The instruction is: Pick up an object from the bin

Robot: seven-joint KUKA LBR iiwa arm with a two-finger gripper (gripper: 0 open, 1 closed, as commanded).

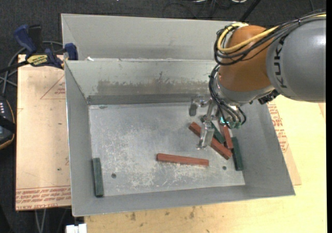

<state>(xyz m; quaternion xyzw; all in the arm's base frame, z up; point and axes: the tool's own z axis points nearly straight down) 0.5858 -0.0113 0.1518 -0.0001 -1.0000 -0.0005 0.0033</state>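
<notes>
Overhead view of the grey metal bin (136, 132) with the arm (303, 60) entering from the right edge. The wrist, under its orange cover (243, 66) and looped with cables, hung above the right half of the bin floor, close to the back wall. The gripper (206, 134) pointed down onto a small heap (222, 145) of sticks lying near the right wall, roughly midway between the back wall and the front wall. Whether the gripper was released, clenched or grasping anything could not be told, since the wrist and cables covered much of it.

4 members of the heap could be made out. A short red-brown piece (195, 128) and a green one lay just to the right of the gripper. A red-brown stick (220, 148) ran diagonally toward the front-right corner, partly beneath the gripper. Another green stick (237, 158) lay on the side nearest the right wall, its long axis running back to front, touching the red-brown stick.

2 further things lay apart from the heap. A long red-brown bar (182, 160) lay flat on the floor, near the heap on its front-left side and roughly parallel to the front wall. A dark green bar (97, 177) lay in the front-left corner, alongside the left wall and well apart from everything else.
</notes>
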